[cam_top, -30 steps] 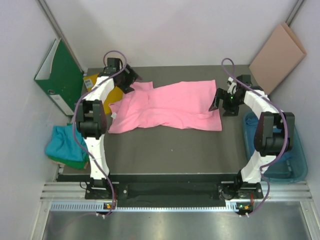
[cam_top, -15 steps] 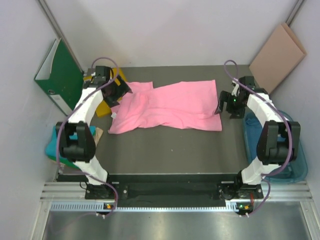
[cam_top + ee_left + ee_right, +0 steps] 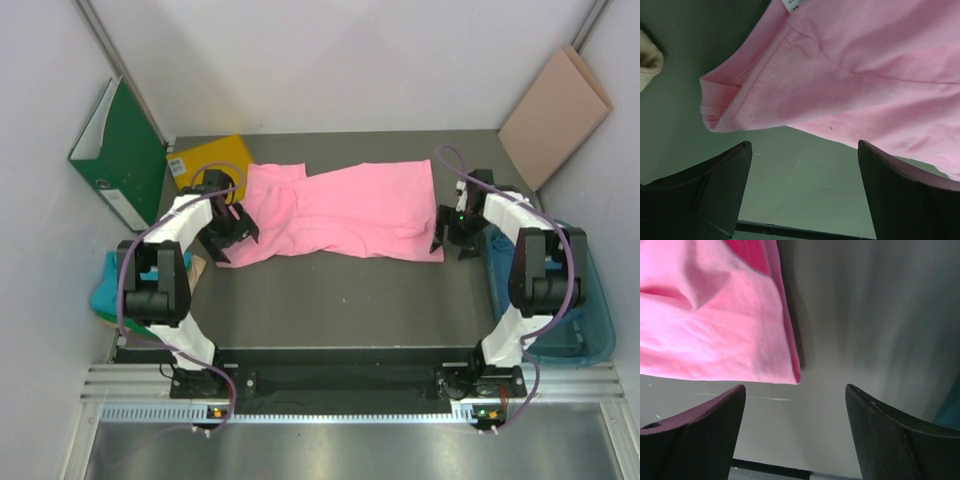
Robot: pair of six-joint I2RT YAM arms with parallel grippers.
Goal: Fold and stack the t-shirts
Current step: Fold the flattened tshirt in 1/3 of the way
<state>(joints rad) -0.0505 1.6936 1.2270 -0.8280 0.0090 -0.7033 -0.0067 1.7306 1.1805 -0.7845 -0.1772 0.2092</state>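
Here, both tools stand wide open above the dark table (image 3: 340, 300), and neither holds anything. The bright pink t-shirt (image 3: 340, 212) lies spread across the far middle of the table, its long side running left to right, with a few creases. The left tool (image 3: 804, 145) hovers at the shirt's near left corner. In the left wrist view the hemmed corner, doubled over on itself, lies just beyond the gap between the two dark fingers (image 3: 705, 190), with bare table between cloth and fingertips. The right tool (image 3: 795, 387) hangs at the near right corner, where the right wrist view shows the shirt's edge ending just ahead of the spread jaws, apart from them. A teal t-shirt (image 3: 130, 285) sits bunched at the table's left edge, well apart from the pink one. A yellow sheet (image 3: 215, 158) lies at the far left corner, just beside the pink shirt's left end. A green binder (image 3: 120, 150) leans on the left wall, and a blue bin (image 3: 575, 320) sits at the right edge.
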